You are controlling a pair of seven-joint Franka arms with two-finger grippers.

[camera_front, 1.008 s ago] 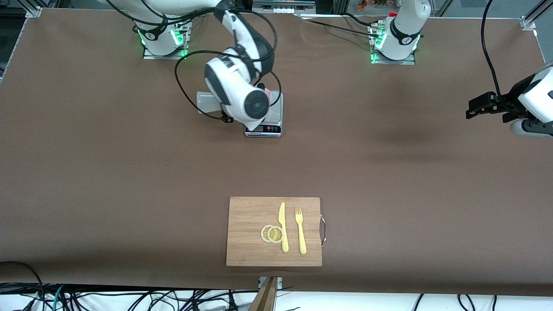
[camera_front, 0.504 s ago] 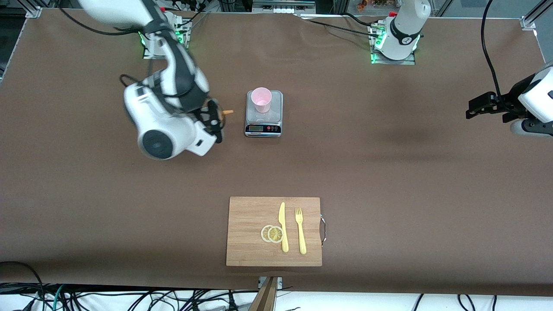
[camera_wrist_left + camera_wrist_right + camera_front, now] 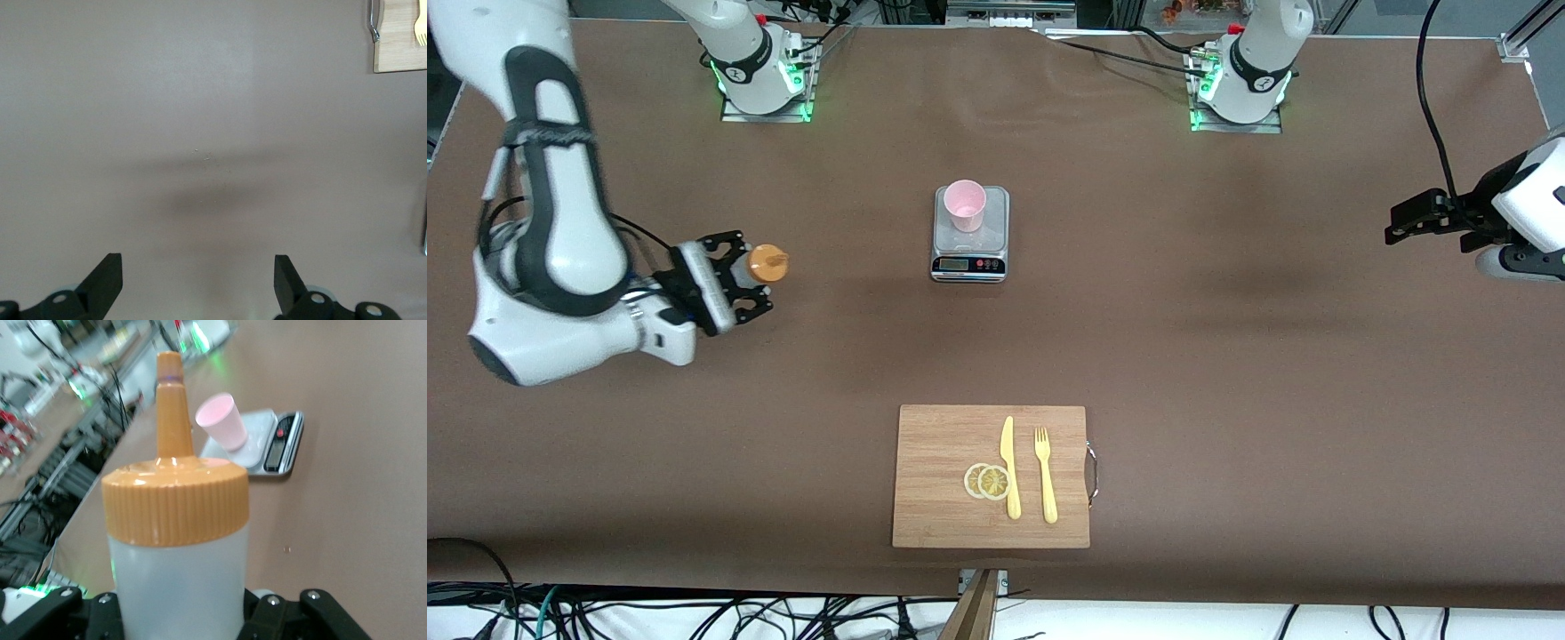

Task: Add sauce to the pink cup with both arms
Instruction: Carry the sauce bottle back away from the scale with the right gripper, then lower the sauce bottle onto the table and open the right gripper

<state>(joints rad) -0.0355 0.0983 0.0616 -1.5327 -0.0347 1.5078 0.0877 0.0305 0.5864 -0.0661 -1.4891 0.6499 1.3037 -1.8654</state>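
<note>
Between the jaws of the right gripper [image 3: 749, 280] the sauce [image 3: 767, 264] is gripped, now carried well away from the pink cup [image 3: 965, 205] on the scale [image 3: 970, 236], so pouring seems finished, while the left gripper [image 3: 1405, 222] waits wide open, empty.

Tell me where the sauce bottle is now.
In the front view, the sauce bottle is between the right tool's fingers, toward the right arm's end, apart from the scale.

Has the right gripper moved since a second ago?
Yes. The right gripper, holding the sauce bottle, has swung from over the scale toward the right arm's end of the table.
</note>
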